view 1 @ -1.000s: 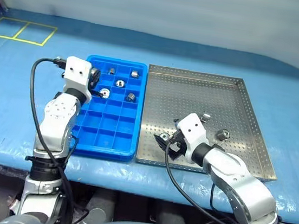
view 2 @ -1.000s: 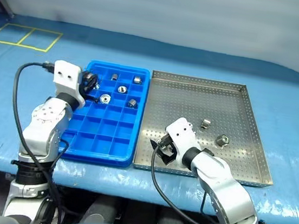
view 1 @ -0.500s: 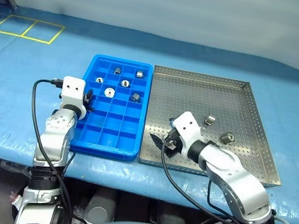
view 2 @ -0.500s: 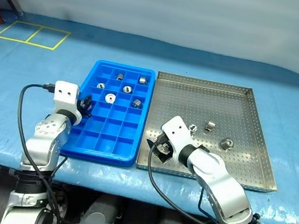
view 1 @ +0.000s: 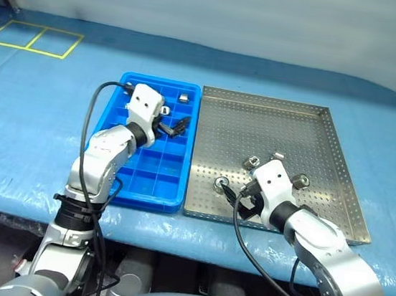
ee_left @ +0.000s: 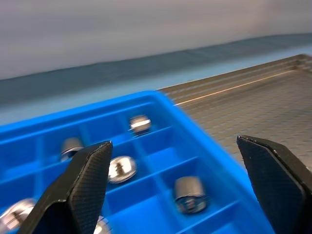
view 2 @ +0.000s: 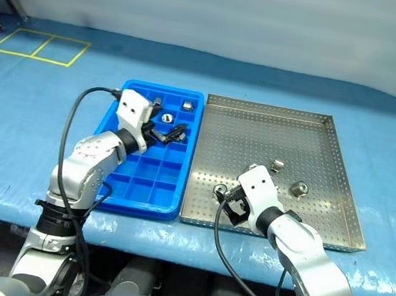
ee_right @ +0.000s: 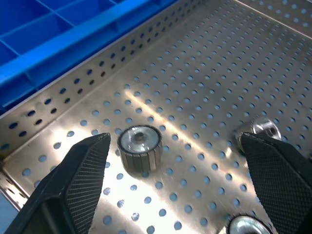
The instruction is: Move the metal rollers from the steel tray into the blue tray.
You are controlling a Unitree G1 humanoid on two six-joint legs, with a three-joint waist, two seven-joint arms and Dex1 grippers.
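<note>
The blue tray (view 1: pixel 145 198) lies left of the steel tray (view 1: pixel 273 121), edge to edge. Several metal rollers sit in its far compartments, among them one at the far right (view 1: pixel 185 97) and another (ee_left: pixel 189 194) seen from the left wrist. My left gripper (view 1: pixel 175 126) hovers open and empty over those compartments, pointing toward the steel tray. Loose rollers lie on the steel tray's floor, one near its front left (view 1: pixel 220 183), others further right (view 1: pixel 300 180). My right gripper (view 1: pixel 239 198) is open and low, with the front-left roller (ee_right: pixel 140 147) just ahead between its fingers, untouched.
Both trays rest on a table covered in a blue sheet (view 1: pixel 36 114). Yellow tape squares (view 1: pixel 34 38) mark the far left. The steel tray's low perforated rim (ee_right: pixel 73 105) runs beside the blue tray's wall.
My left gripper has opened and swung right, across the blue tray toward the steel tray. My right gripper drew back to the right, uncovering the front-left roller. The head camera also shifted.
</note>
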